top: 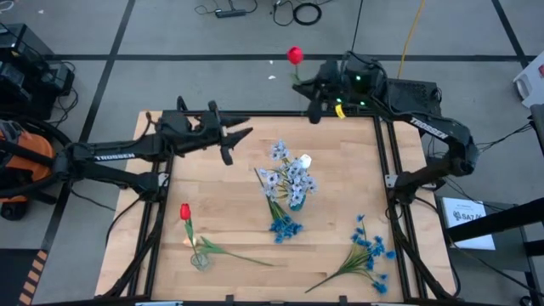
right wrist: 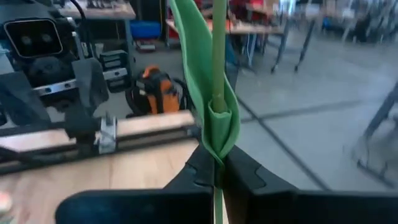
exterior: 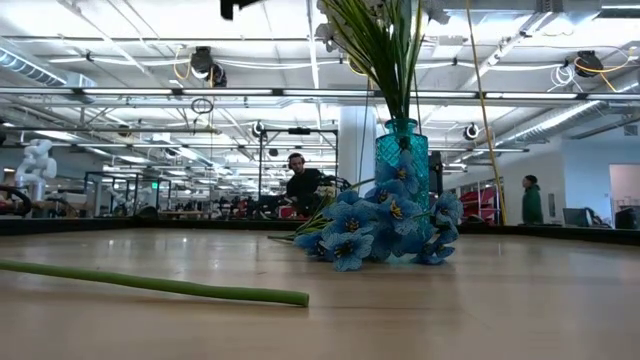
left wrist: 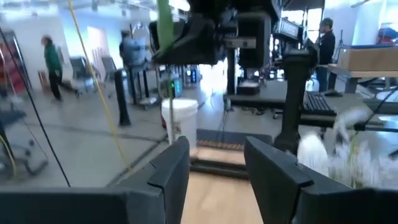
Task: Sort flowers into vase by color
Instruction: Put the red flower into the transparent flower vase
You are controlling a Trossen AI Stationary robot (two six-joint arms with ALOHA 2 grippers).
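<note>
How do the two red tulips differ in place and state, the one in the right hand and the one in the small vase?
The held red tulip is clamped by its stem in the shut right hand, raised beyond the table's far edge. The other red tulip stands free in a small clear vase near the table's front left corner, with no hand touching it. The held one shows a green leaf wrapped around its stem. Both have red heads and green stems.

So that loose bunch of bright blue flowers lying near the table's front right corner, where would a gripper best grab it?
Probably on the bare green stems, coming straight down from above. The bright blue bunch lies flat on the table; its stems gather into a thin bundle away from the bushy blooms, with clear wood on both sides.
</note>
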